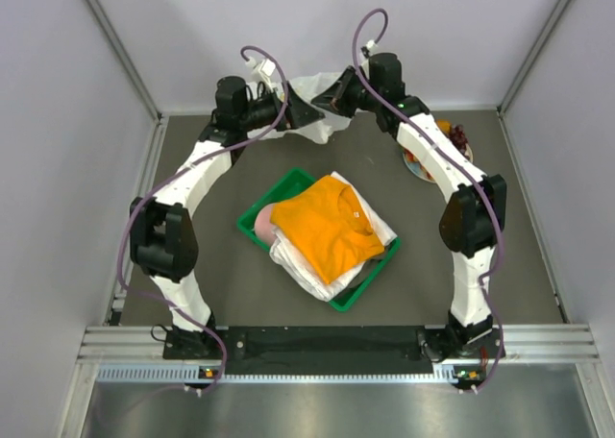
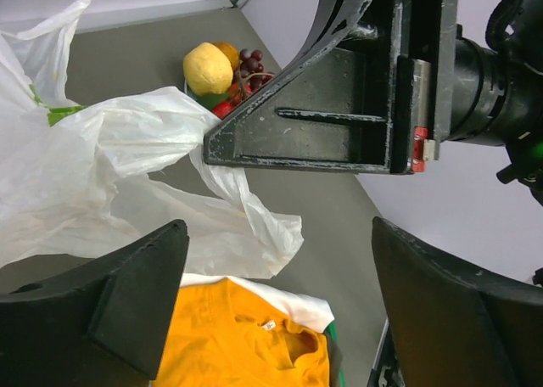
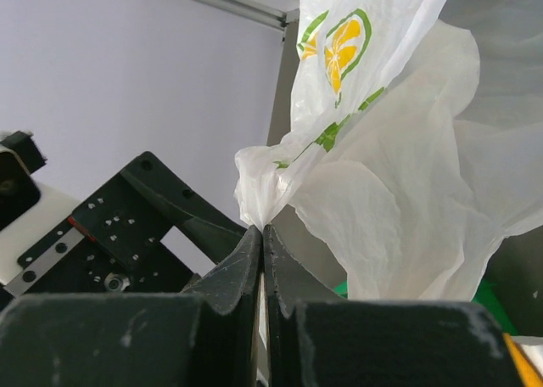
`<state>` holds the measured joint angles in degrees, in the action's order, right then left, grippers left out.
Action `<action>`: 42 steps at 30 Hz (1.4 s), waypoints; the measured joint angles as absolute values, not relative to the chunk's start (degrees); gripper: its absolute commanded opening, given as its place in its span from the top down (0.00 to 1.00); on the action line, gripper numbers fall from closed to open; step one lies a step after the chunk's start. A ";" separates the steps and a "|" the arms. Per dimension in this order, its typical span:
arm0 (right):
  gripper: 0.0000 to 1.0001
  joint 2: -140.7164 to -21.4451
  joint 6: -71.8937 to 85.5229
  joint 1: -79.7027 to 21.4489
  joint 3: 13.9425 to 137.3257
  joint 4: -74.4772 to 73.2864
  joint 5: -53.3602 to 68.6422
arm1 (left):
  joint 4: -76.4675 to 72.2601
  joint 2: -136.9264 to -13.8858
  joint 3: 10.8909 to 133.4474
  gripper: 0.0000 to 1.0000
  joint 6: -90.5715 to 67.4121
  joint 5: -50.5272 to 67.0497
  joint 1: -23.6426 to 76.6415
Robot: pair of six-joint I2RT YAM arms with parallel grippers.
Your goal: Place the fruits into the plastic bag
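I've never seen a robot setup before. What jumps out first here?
The bright orange shirt on folded clothes in a green tray, mid-table, grabs the eye. Behind it both arms arch toward a crinkly white plastic bag, the right gripper pinching it. Colourful fruits sit at the far right.

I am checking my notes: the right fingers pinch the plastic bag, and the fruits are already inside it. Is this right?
Not quite. The right fingers do pinch the plastic bag, but the fruits lie outside it, as the left wrist view shows.
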<state>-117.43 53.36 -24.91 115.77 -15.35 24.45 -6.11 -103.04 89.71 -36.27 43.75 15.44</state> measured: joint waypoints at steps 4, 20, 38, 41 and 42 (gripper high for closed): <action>1.00 -117.43 54.96 -25.45 115.77 -14.72 24.45 | -7.46 -104.55 89.45 0.21 -37.34 44.05 15.77; 0.94 -117.43 55.57 -26.06 115.77 -14.61 23.77 | -10.92 -110.26 91.74 0.87 -40.51 42.22 15.99; 0.01 -102.06 26.55 -24.08 110.30 -25.65 3.92 | -4.10 -107.83 91.79 1.00 -39.44 49.98 7.27; 0.01 -96.75 22.04 -23.03 105.25 -23.20 3.03 | 1.85 -105.82 92.25 1.00 -35.68 55.33 5.06; 0.01 -94.98 21.43 -22.35 102.89 -21.63 3.55 | 3.20 -105.16 92.25 1.00 -34.94 56.73 4.60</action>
